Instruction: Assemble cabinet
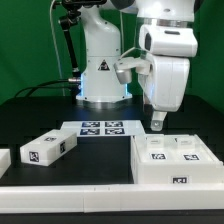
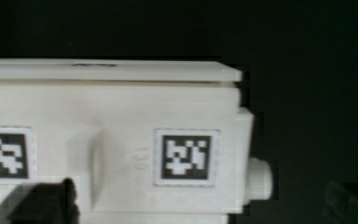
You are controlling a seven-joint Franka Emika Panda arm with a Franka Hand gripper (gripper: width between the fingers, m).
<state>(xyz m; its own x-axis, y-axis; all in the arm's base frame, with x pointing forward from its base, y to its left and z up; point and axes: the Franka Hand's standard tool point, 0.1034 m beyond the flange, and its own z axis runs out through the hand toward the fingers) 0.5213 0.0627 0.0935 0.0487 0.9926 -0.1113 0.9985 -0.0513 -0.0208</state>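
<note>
Wrist view gives us little to go on. It is blurred, and the cabinet (image 2: 114, 100) fills most of it and runs off the frame, so that one black-and-white tag (image 2: 188, 158) on its face reads whole and a second tag (image 2: 2, 155) shows only in part. One dark finger (image 2: 43, 200) of the gripper juts in at a corner, in front of the white body. We cannot pick out its partner against the black background, so from here we cannot tell how far apart the jaws stand. In the exterior view the gripper (image 1: 157, 122) hangs below the arm (image 1: 165, 60), pointing down just above the cabinet's rear corner on the exterior view's left. Its tips are spread, but too small for us to say whether they touch the top. The cabinet (image 1: 175, 165) sits on the black table (image 1: 30, 120) toward the exterior view's right, near the front, with two tagged drawer blocks side by side on top. Behind it, toward the exterior view's left, lies the marker board (image 1: 100, 128). Further left, well apart from the cabinet, a loose tagged block (image 1: 48, 150) rests on the table. A long white rail (image 1: 70, 192) runs along the front, and its ends are out of frame.
</note>
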